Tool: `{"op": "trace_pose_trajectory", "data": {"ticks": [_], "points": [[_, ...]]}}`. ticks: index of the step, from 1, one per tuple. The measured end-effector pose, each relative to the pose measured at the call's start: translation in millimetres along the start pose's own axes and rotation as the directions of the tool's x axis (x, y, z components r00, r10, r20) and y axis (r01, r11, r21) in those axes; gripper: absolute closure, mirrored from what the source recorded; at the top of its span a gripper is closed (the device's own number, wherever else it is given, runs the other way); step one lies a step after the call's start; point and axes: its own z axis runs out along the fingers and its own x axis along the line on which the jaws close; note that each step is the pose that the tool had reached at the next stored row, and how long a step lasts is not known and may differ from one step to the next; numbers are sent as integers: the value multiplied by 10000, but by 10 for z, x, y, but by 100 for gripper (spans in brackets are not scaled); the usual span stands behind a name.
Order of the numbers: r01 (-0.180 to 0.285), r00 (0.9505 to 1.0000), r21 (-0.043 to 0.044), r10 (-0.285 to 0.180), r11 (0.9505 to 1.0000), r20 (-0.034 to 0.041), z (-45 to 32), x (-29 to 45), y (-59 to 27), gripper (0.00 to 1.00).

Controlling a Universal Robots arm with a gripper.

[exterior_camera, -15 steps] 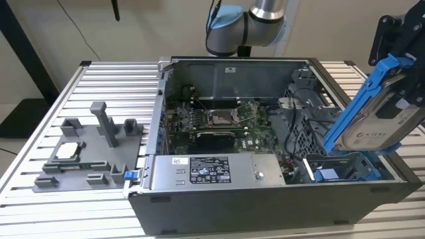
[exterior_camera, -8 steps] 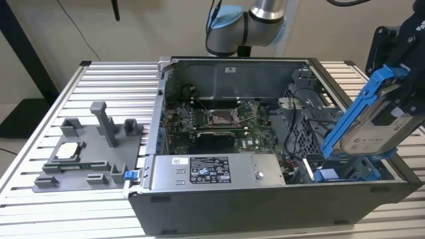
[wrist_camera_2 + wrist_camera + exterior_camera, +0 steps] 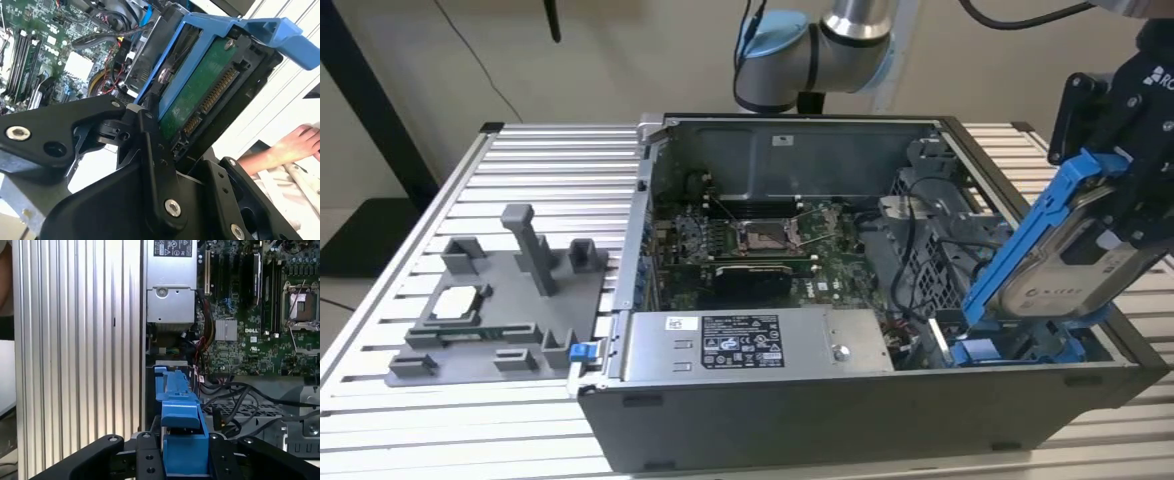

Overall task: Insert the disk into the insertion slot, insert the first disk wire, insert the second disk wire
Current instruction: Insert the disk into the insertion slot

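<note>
Blue plastic wraps the disk point(image 3: 1061, 275), and the gripper point(image 3: 1118, 232) has it pinched tight, one finger on each broad flat face. The disk hangs tilted, with its high end up by the gripper and its low end down at the slot point(image 3: 1014, 350). The slot sits right under the gripper, in a corner of the computer case point(image 3: 854, 420). The low end looks to be touching the slot's blue rails, but the disk is not lying flat inside yet.

I think the disk is heavy for how small it is. It is hard metal and will not bend. The blue frame point(image 3: 260, 30) may bend a little. The green underside point(image 3: 200, 92) with its row of gold pins looks easy to hurt. So the hold needs care, for the fingers point(image 3: 150, 145) are on the disk's flat faces.

The case is open on top. Inside it, off to the side of the gripper, lie a big green board point(image 3: 747, 240) and a grey power box point(image 3: 747, 345). Dark wires point(image 3: 927, 195) sit close to the slot. Far from the gripper, on the ribbed metal table point(image 3: 547, 170), sits a grey tray point(image 3: 494, 320) with posts. A small square chip point(image 3: 454, 300) lies in it. A person's hand point(image 3: 295, 145) rests outside the case.
</note>
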Motion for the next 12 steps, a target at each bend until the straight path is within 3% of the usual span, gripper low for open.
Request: {"op": "trace_pose_trajectory", "data": {"ticks": [12], "points": [[2,10000,0,-2,10000,23,219,-70,-8,100]]}}
